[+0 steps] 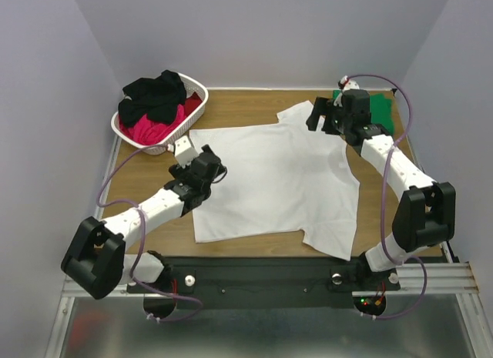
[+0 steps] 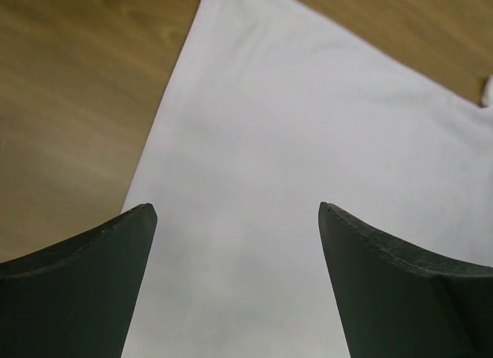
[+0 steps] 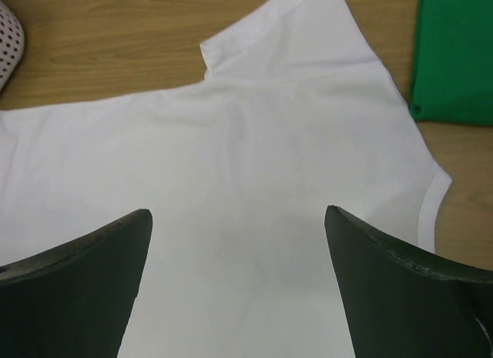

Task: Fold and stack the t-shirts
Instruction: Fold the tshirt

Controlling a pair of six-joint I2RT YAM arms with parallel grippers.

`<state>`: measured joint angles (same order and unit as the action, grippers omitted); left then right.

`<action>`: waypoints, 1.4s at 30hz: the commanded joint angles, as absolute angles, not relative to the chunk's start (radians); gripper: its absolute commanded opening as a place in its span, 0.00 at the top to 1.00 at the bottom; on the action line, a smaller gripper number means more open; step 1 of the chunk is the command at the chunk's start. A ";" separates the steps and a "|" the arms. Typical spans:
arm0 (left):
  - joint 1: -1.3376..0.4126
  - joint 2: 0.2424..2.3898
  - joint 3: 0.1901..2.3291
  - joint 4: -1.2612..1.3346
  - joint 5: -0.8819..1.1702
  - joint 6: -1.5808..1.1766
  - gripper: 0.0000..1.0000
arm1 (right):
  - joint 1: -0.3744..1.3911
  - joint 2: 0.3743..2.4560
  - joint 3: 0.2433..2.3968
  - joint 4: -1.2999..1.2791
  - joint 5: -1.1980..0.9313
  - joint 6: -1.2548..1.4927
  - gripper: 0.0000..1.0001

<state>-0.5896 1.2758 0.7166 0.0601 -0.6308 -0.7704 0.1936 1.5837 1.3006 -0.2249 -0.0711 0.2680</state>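
Note:
A large white t-shirt (image 1: pixel 277 181) lies spread flat on the wooden table, its sleeves toward the far and near right. My left gripper (image 1: pixel 216 170) hovers open over the shirt's left edge; in the left wrist view the white cloth (image 2: pixel 308 142) fills the gap of the left gripper (image 2: pixel 237 212). My right gripper (image 1: pixel 318 117) stands open above the far sleeve and shoulder, where the white t-shirt (image 3: pixel 254 142) shows beneath the right gripper (image 3: pixel 239 213). A green t-shirt (image 1: pixel 383 112) lies folded at the far right, partly hidden by the right arm. Black (image 1: pixel 154 92) and red/pink (image 1: pixel 150 128) t-shirts are heaped in the basket.
The white lattice basket (image 1: pixel 196 92) stands at the far left corner; its rim (image 3: pixel 8 42) shows in the right wrist view, as does the green shirt (image 3: pixel 454 50). Grey walls close in the table on three sides. A black rail (image 1: pixel 262 277) runs along the near edge.

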 commanded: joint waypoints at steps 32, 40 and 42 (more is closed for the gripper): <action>-1.035 1.103 0.598 -0.917 -0.555 -2.108 0.11 | -0.055 1.454 0.902 -0.066 -0.230 0.328 0.00; -1.035 1.111 0.607 -0.930 -0.526 -2.140 0.15 | -0.061 1.459 0.897 -0.060 -0.238 0.331 0.00; -1.035 1.111 0.606 -0.930 -0.517 -2.154 0.17 | -0.064 1.460 0.897 -0.060 -0.245 0.333 0.00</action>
<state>-1.0286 1.1160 0.6067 -0.8692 -0.5148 -1.9755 -0.0540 1.4700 0.9020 -0.1169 -0.2230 0.3225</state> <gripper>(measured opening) 0.840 0.998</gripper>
